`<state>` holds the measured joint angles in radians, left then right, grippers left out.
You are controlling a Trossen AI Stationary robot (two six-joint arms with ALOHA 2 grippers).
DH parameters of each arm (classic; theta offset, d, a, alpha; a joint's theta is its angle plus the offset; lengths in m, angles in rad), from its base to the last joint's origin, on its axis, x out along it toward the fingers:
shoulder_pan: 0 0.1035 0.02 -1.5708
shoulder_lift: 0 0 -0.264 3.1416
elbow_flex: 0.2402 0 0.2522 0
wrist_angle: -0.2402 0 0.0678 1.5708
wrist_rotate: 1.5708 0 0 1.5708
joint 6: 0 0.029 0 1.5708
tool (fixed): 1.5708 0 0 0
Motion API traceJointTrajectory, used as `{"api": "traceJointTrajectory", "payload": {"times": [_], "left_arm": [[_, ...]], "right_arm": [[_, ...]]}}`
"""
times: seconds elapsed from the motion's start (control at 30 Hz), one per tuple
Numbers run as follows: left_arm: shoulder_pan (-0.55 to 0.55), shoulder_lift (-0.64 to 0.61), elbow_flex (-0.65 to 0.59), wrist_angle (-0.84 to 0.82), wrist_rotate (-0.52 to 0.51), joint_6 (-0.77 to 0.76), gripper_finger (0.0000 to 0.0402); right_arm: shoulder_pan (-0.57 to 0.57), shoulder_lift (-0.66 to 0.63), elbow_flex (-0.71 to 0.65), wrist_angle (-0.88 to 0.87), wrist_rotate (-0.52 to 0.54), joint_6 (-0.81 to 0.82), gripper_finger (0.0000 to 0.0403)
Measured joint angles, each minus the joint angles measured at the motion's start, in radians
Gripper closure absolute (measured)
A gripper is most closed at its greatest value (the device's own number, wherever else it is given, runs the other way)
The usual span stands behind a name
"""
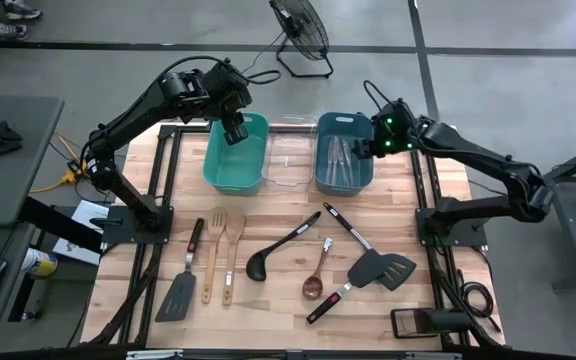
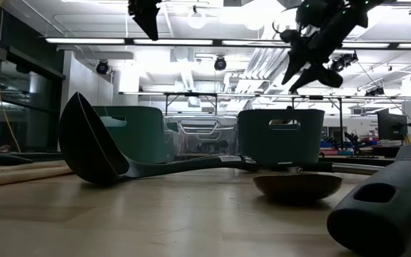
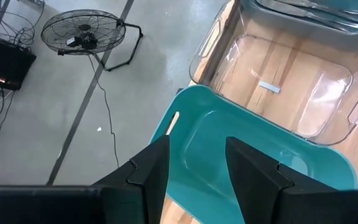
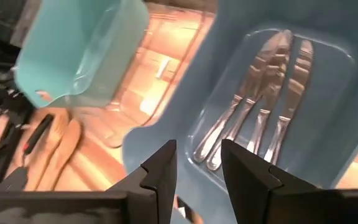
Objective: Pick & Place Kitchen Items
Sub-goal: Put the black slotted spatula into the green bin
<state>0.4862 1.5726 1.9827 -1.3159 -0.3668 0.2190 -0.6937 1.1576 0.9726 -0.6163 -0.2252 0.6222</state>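
Both arms high over the bins, utensils waiting below!

Right gripper (image 1: 360, 148), fingers parted and empty, hangs over the blue rectangular bin (image 1: 320, 172) at upper centre, slim silver knives (image 4: 263, 106) inside. Nearest remaining: long black spatula (image 1: 370, 252) lower right, handle slanting up-left toward it. Left gripper (image 1: 234, 131), also parted and empty, hovers above the teal bin (image 1: 214, 170).

Lab or workshop, concrete floor, floor fan (image 1: 300, 32), ceiling strip lights (image 2: 155, 41), monitors on benches (image 2: 389, 125)

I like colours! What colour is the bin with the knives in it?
Blue. The bin holding the silver knives shows best in the right wrist view.
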Motion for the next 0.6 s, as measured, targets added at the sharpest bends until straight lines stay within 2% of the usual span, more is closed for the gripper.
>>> {"api": "traceJointTrajectory", "payload": {"times": [0.3, 0.47, 0.6], "left_arm": [[-0.002, 0.000, 0.000, 0.000, 0.004, -0.050, 0.0247], [-0.002, 0.000, 0.000, -0.005, 0.075, -0.116, 0.0247], [-0.003, 0.000, 0.000, -0.056, 0.119, -0.205, 0.0247]], "right_arm": [[0.000, -0.055, 0.000, 0.000, -0.118, -0.091, 0.0286], [0.000, -0.070, 0.000, 0.000, -0.212, -0.186, 0.0286], [0.000, -0.095, 0.000, 0.000, -0.222, -0.281, 0.0287]]}}
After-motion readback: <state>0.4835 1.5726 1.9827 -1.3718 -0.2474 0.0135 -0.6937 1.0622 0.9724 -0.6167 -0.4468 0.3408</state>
